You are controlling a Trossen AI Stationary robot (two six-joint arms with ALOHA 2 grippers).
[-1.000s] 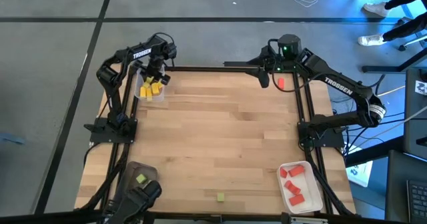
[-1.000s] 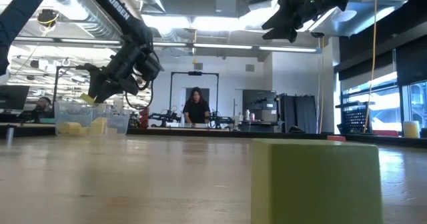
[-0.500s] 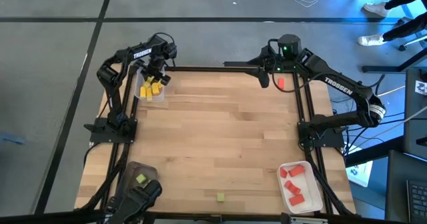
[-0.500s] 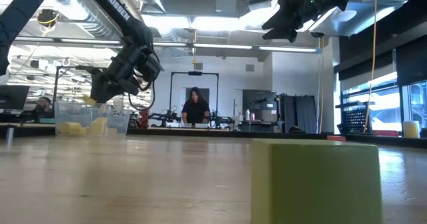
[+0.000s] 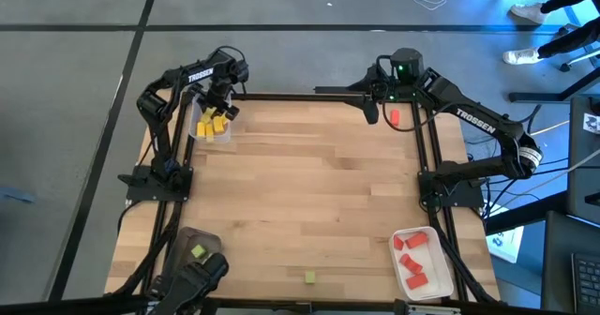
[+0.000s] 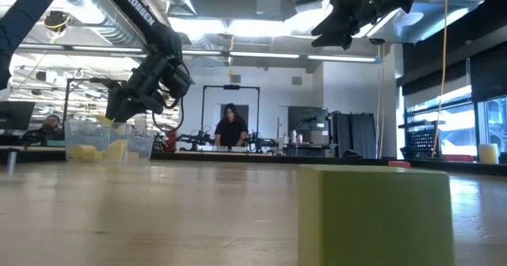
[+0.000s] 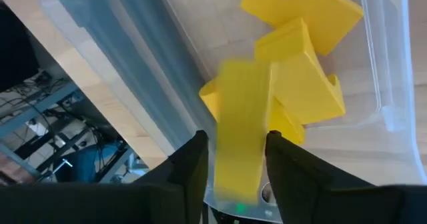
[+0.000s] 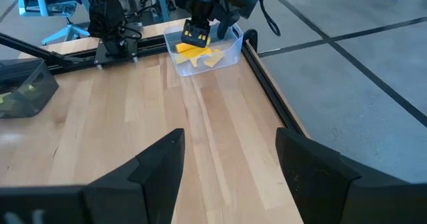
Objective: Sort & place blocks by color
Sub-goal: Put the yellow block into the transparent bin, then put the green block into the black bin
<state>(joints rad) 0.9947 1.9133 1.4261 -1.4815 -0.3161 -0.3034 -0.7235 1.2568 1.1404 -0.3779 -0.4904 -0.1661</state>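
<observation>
My left gripper [image 7: 233,177] hangs over the clear tray [image 5: 196,120] at the table's far left, fingers pointing steeply down. Between them is a yellow block [image 7: 241,131], smeared along the fingers, with a thin gap on each side. Several yellow blocks [image 7: 303,84] lie piled in the tray below. My right gripper [image 8: 230,164] waits open and high over the far right. A red block [image 5: 395,115] lies on the table beneath it. A green block [image 5: 309,277] rests flat near the front edge.
A white tray [image 5: 441,276] with several red blocks [image 5: 412,259] stands at the near right. A dark tray [image 5: 183,240] holding a green block [image 5: 199,252] stands at the near left. Black frame rails run along both sides. People show in the room beyond.
My left gripper has rolled a little about its own pointing line while staying above the clear tray. The yellow block has stayed at its fingertips in the low view.
</observation>
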